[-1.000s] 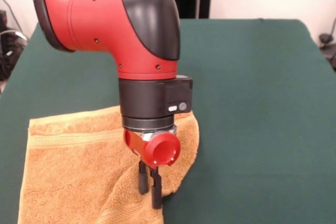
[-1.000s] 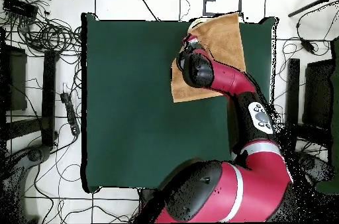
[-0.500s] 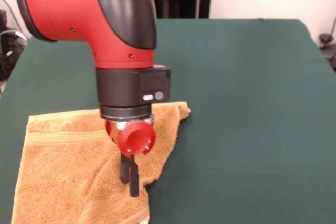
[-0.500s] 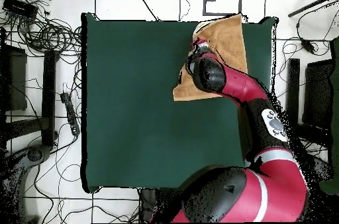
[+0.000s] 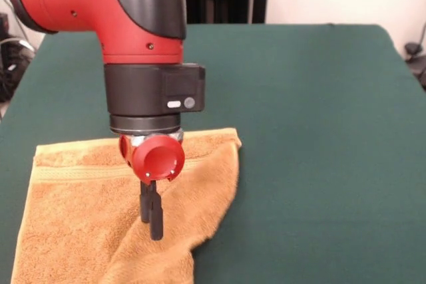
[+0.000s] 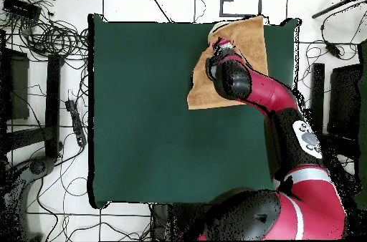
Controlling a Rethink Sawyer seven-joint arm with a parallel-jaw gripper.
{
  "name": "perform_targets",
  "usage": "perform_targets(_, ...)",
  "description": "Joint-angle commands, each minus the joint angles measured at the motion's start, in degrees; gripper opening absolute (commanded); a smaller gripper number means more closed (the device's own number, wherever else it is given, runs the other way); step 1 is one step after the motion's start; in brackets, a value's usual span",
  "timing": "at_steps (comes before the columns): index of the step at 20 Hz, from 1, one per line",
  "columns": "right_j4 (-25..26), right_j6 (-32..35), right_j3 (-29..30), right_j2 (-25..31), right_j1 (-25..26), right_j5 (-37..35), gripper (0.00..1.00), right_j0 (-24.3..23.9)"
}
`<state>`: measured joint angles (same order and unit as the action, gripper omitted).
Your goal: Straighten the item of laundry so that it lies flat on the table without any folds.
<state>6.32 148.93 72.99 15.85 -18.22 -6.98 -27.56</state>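
Towel [image 5: 73, 224] sits at the front view's lower left on the green desk [image 5: 319, 131], running off the bottom edge; in the overhead view it lies at the desk's top right corner [image 6: 247, 39]. Left edge and far hem look straight, with a woven stripe band running across just below the far edge. Moving left, my jaws [image 5: 152, 221] hang over the middle-right part, fingers apart, open. They pinch no cloth. Right of the jaws the side edge curls inward and down, a soft fold or bunch toward the bottom right, so not flat yet. Judgement: terry cloth, light, limp, no stiffness, drags well on the felt-like cover but wrinkles if pushed. Best hold is probably the folded right edge or its lower corner, pinching one layer only and pulling outward to the right.
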Motion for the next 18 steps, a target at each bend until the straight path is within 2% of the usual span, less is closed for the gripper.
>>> perform_targets(1,-1.39,2.63,5.55,8.23,-0.38,-1.53,1.00,0.93)
perform_targets(8,-1.89,2.59,5.31,7.61,-1.76,-3.53,1.00,0.85)
perform_targets(11,-2.44,2.56,5.00,4.18,-2.46,-7.92,1.00,2.15)
perform_targets(18,-2.94,4.25,2.64,-7.79,-4.27,-20.91,1.00,7.46)
